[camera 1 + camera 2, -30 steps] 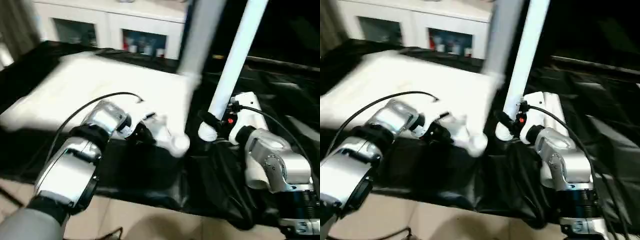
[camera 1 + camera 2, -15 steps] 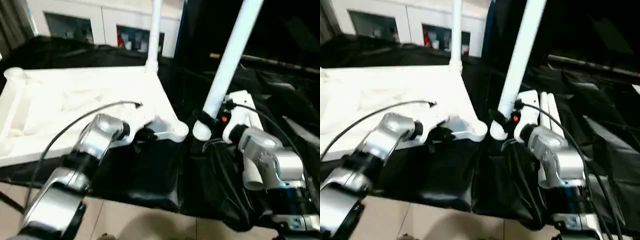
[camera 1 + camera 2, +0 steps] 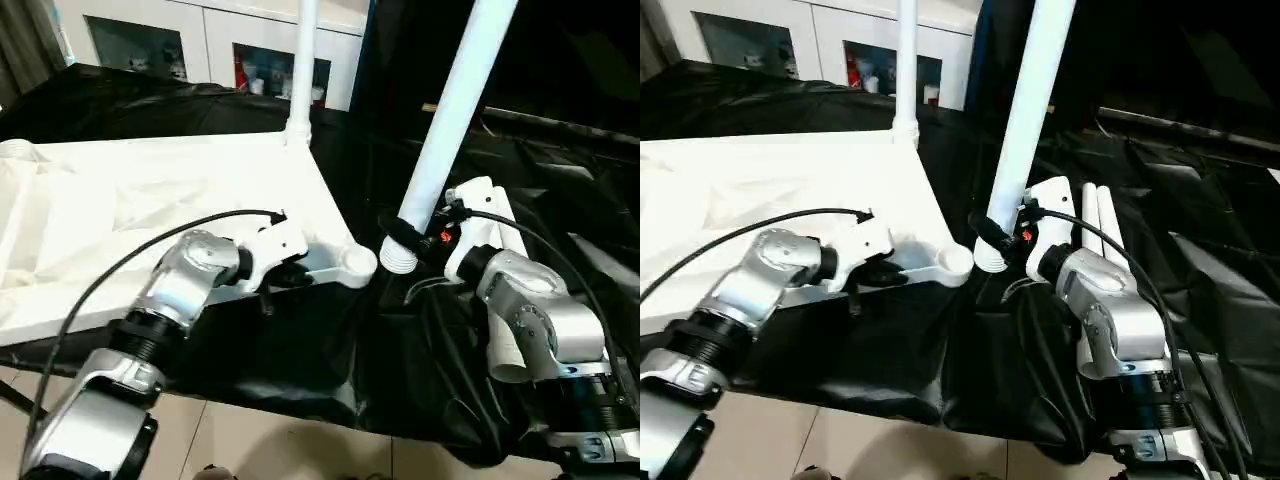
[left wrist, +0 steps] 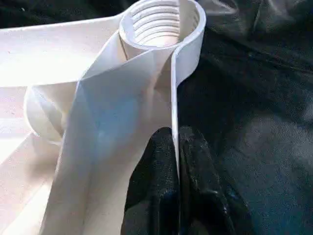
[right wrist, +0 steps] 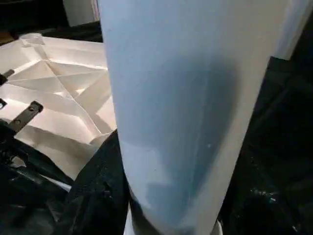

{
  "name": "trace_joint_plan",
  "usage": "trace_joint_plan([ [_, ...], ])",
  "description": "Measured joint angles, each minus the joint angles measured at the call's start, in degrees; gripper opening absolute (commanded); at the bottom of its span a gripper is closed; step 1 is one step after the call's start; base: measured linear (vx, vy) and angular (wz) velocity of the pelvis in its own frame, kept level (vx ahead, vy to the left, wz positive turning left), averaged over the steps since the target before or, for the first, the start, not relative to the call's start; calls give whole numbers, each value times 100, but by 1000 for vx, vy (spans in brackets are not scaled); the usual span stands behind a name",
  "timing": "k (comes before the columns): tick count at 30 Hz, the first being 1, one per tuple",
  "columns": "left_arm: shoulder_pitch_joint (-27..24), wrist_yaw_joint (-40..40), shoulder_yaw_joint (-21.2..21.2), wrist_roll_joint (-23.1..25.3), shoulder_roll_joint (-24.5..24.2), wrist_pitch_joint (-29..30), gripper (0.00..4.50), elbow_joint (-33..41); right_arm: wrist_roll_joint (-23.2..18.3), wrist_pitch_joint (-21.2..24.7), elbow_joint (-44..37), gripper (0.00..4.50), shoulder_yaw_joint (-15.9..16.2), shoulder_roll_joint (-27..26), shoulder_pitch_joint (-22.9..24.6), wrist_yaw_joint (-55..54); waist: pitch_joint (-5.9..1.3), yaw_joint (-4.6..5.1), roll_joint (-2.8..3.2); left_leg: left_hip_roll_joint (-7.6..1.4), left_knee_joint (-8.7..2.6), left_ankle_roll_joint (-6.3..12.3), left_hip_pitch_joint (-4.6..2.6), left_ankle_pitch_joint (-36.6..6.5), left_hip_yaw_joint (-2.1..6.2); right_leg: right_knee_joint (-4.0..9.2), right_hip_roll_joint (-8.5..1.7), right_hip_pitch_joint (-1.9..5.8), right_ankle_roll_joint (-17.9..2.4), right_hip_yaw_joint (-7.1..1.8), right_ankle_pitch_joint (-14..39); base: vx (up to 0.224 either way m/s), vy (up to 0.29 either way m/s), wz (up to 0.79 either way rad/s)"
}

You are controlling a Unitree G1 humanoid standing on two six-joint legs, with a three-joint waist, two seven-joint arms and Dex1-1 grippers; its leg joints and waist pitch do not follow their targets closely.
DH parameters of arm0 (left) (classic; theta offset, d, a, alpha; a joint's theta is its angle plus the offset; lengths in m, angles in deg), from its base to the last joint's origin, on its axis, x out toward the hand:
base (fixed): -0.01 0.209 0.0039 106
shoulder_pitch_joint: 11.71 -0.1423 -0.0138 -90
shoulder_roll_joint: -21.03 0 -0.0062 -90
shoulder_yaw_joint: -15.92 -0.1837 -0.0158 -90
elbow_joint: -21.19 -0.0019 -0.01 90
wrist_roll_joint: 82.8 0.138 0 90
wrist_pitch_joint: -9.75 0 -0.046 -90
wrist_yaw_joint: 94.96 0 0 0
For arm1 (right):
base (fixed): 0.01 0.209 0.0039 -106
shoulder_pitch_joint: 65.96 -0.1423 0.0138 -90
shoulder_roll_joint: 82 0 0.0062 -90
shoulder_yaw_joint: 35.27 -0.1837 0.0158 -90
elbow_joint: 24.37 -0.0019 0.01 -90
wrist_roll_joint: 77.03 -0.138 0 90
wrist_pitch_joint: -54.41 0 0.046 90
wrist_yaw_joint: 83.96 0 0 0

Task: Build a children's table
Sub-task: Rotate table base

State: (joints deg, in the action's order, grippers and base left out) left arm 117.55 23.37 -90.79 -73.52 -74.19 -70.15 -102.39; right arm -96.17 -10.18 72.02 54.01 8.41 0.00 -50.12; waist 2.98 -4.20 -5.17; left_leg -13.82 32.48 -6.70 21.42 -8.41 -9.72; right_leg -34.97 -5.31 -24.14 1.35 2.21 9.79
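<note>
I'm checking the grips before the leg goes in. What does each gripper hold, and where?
Left gripper pinches the table top's thin edge wall beside the corner socket. Right gripper holds a leg near its lower end.

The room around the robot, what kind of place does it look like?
Probably an indoor room set up as a test or work area. A white cabinet with glass doors holding small items stands at the back, the worktable is draped in black sheeting, and the floor is pale tile.

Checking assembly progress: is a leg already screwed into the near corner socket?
No. The near socket is empty with its threads showing, and the right gripper holds a leg beside it.
</note>
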Motion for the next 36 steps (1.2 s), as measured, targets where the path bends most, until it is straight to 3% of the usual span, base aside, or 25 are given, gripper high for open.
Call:
trace_joint_plan([
  [9,-1,-273,90,-273,34,469,0,69,-175,223,84,191,19,-21,-37,234,0,-55,0,0,0,0,-6,0,-7,-2,0,1,-1,-6,-1,0,0,0],
  [13,-88,-288,110,-290,115,515,0,197,-133,312,464,191,299,-85,-119,423,0,-84,0,1,1,0,-5,0,-10,-3,-3,2,-1,-7,0,0,0,0],
  [17,-94,-254,110,-290,141,527,0,207,-120,310,680,191,347,-155,-295,433,1,-91,-4,1,6,1,-6,1,-10,-4,-5,6,-1,-7,-1,0,0,0],
  [36,-259,-440,92,-361,36,836,0,588,39,-140,1713,191,352,-511,-780,512,1,-73,-15,-1,9,0,-7,1,-10,-11,-3,4,-2,-6,-1,0,0,0],
])
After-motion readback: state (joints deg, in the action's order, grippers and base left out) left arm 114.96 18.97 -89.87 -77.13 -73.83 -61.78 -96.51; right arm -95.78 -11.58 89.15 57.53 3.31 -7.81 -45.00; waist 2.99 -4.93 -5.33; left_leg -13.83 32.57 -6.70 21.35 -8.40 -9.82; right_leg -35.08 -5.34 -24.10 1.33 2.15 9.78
